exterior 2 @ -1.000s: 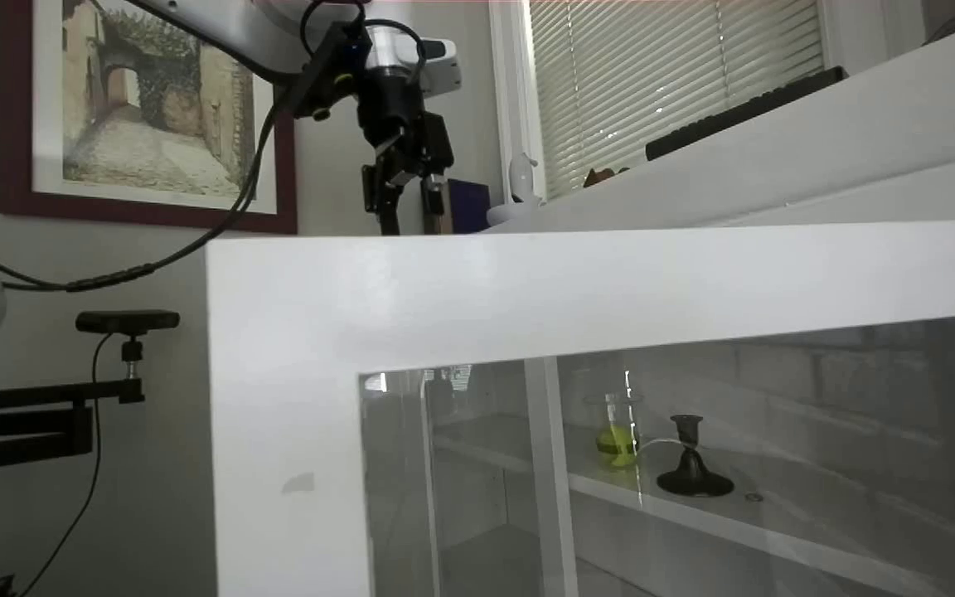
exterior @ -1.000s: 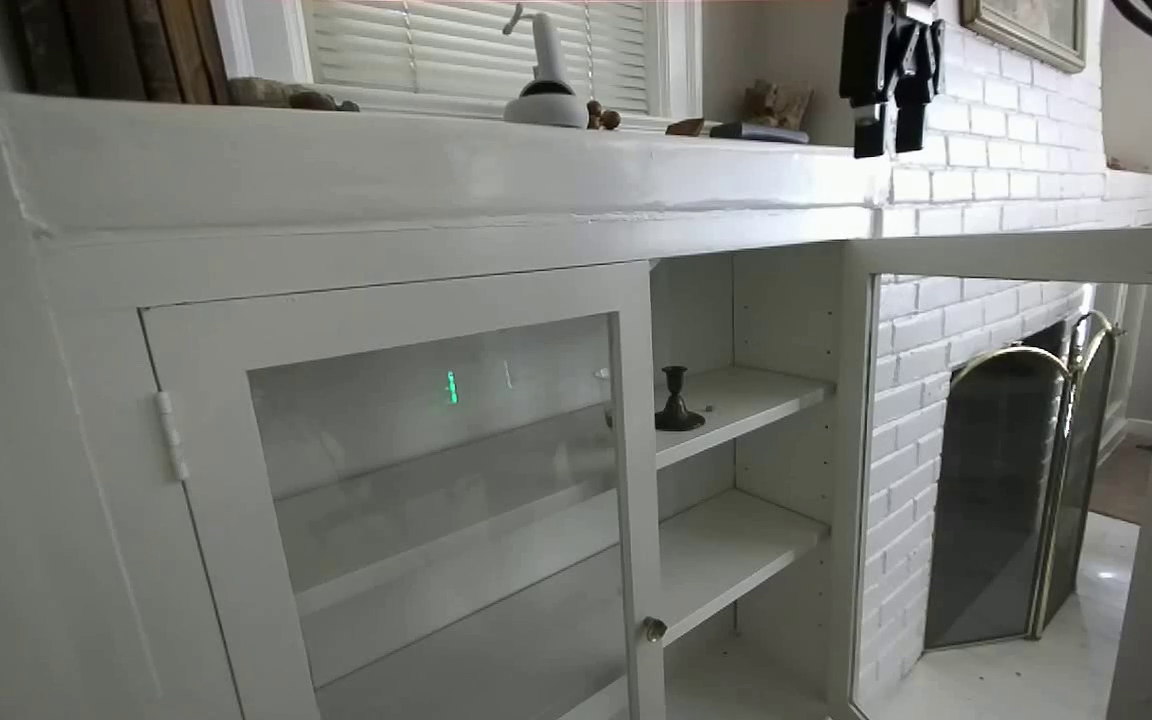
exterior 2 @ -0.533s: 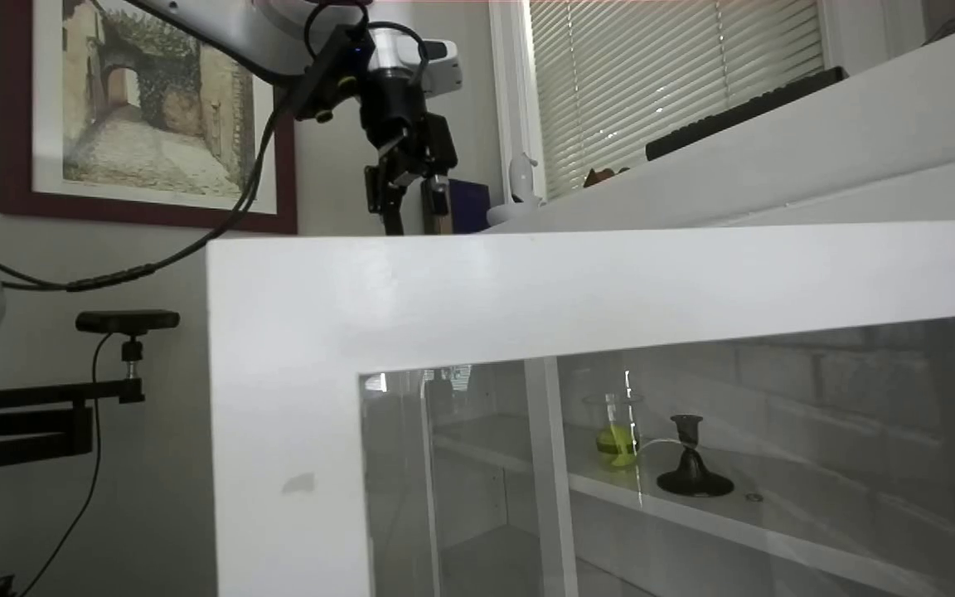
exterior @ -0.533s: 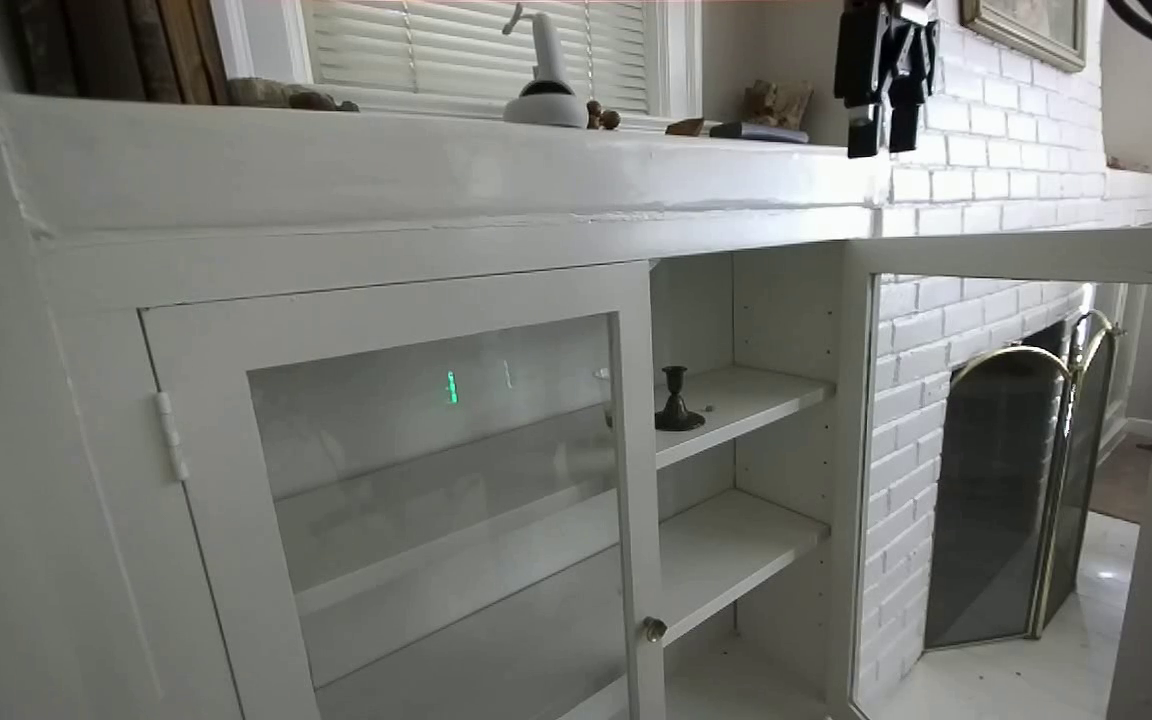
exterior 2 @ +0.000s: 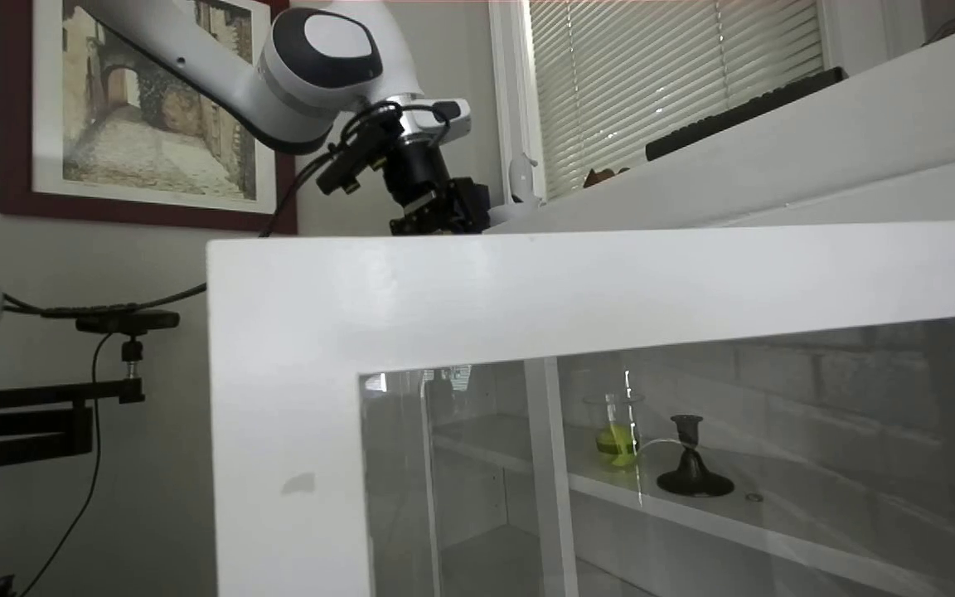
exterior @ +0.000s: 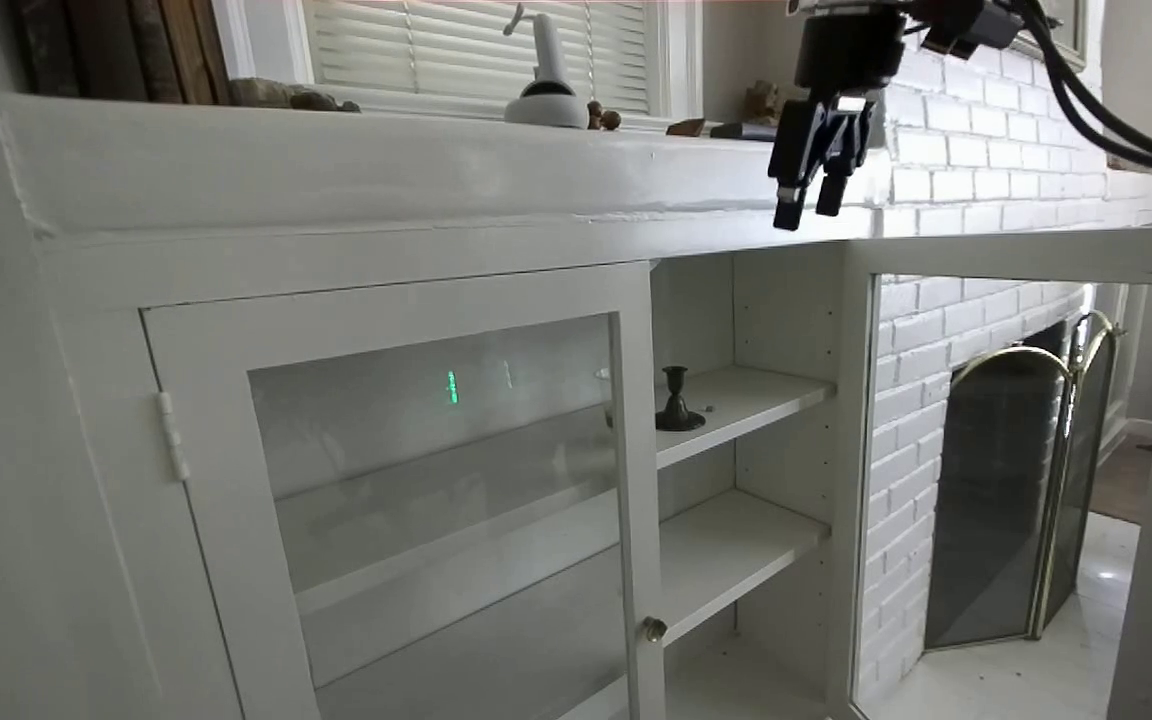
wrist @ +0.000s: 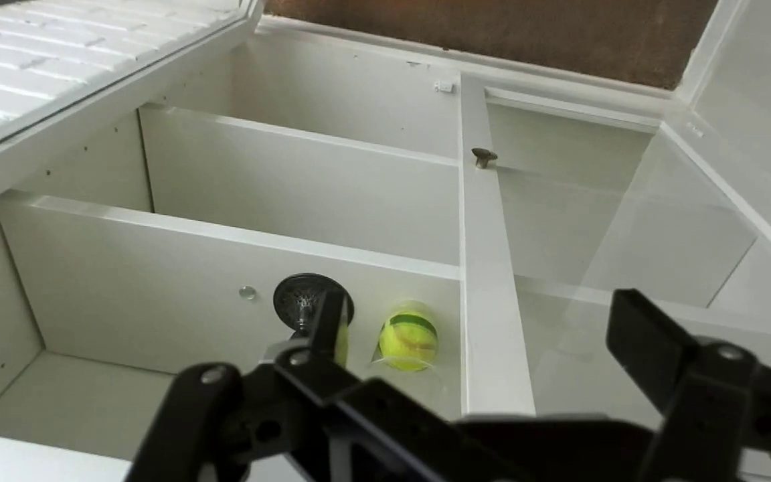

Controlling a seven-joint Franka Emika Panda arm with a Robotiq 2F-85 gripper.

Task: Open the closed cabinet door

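One arm [exterior 2: 295, 87] slants down, its spread gripper [exterior: 808, 210] apart from the closed cabinet door [exterior: 436, 500].

A candlestick [exterior: 677, 408] sits on a shelf [exterior: 761, 395] right of the closed cabinet door [exterior: 456, 520], a fireplace screen [exterior: 998, 500] farther right, in an exterior view.

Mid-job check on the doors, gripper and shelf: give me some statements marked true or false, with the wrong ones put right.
The gripper is open. True.
Both glass doors are shut. False: the cabinet door with its knob in view is shut; the other door stands open.
A dark candlestick stands on a shelf. True.
The gripper holds that knob. False: it holds nothing.
The yellow-green ball sits in a clear container. True.
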